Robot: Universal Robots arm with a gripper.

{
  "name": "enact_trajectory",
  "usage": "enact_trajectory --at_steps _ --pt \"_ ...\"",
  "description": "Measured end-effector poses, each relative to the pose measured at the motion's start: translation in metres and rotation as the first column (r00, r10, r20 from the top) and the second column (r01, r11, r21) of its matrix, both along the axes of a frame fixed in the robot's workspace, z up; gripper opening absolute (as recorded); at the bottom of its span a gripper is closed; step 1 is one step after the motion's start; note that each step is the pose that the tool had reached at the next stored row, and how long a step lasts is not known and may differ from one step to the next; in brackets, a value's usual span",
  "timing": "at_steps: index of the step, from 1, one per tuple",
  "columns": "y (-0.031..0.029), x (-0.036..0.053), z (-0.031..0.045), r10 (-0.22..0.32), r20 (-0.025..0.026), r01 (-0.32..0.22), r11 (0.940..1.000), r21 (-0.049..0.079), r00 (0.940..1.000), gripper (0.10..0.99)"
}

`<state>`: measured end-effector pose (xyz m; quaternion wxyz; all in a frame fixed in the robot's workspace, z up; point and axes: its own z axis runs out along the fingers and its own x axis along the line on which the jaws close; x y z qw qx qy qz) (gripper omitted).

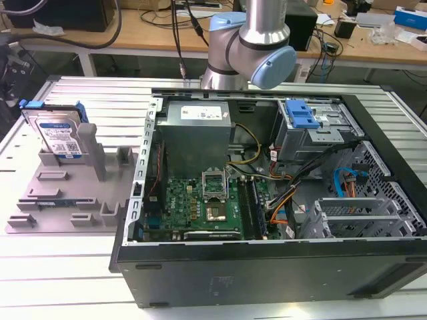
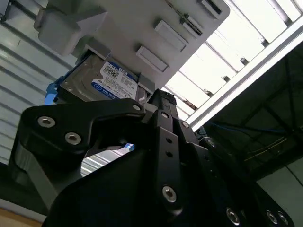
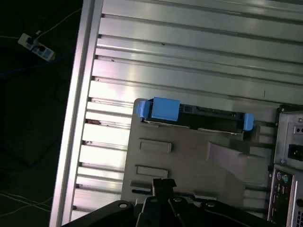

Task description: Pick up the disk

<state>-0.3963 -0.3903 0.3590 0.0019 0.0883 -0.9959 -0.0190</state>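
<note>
The disk [image 1: 60, 137] stands on edge at the exterior view's left, in the upper part of the frame. Its white-and-blue label faces the camera, blue rails run along its sides, and it is propped among the upright posts of the grey fixture tray [image 1: 63, 207], which lies flat on the slatted metal surface [image 1: 67, 280]. Just beside the tray, toward the exterior view's right, sits an open black computer case [image 1: 267, 267]. Inside it, a green motherboard [image 1: 193, 203] lies below a grey power supply [image 1: 195, 137]. The robot arm [image 1: 257, 40] rises behind the case at the top centre of the frame, and a ribbed blue bracket [image 1: 300, 115] sits in the drive bay further right. In the first wrist view the disk [image 3: 199, 118] appears edge-on in the tray [image 3: 189, 161], with the hand [image 3: 164, 184] above the tray and apart from the disk. In the second wrist view the hand [image 2: 158, 101] is near the labelled face of the disk [image 2: 106, 80] without touching it. Whether the hand is released or clenched cannot be told.
</note>
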Motion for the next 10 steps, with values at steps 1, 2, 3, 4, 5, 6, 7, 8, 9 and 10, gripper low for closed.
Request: enact_trajectory --at_steps 1,2,3,4,5,6,7,8,9,10 --pt "0.0000 0.0000 0.0000 0.052 0.0000 -0.052 0.9987 0.000 0.9987 0.106" --pt "0.0000 0.0000 0.0000 0.084 0.0000 -0.084 0.9965 0.000 0.9965 0.106" --pt "0.0000 0.0000 0.0000 0.116 0.0000 -0.116 0.9933 0.000 0.9933 0.106" --pt "0.0000 0.0000 0.0000 0.138 0.0000 -0.138 0.9904 0.000 0.9904 0.106" --pt "0.0000 0.0000 0.0000 0.152 -0.0001 -0.152 0.9884 0.000 0.9884 0.106" --pt "0.0000 0.0000 0.0000 0.178 -0.0001 -0.178 0.9840 0.000 0.9840 0.106" --pt "0.0000 0.0000 0.0000 0.196 0.0000 -0.196 0.9805 0.000 0.9805 0.106" --pt "0.0000 0.0000 0.0000 0.225 0.0000 -0.225 0.9744 0.000 0.9744 0.106" --pt "0.0000 0.0000 0.0000 0.243 -0.0001 -0.243 0.9699 0.000 0.9699 0.106" --pt "0.0000 0.0000 0.0000 0.265 -0.0001 -0.265 0.9642 0.000 0.9642 0.106"
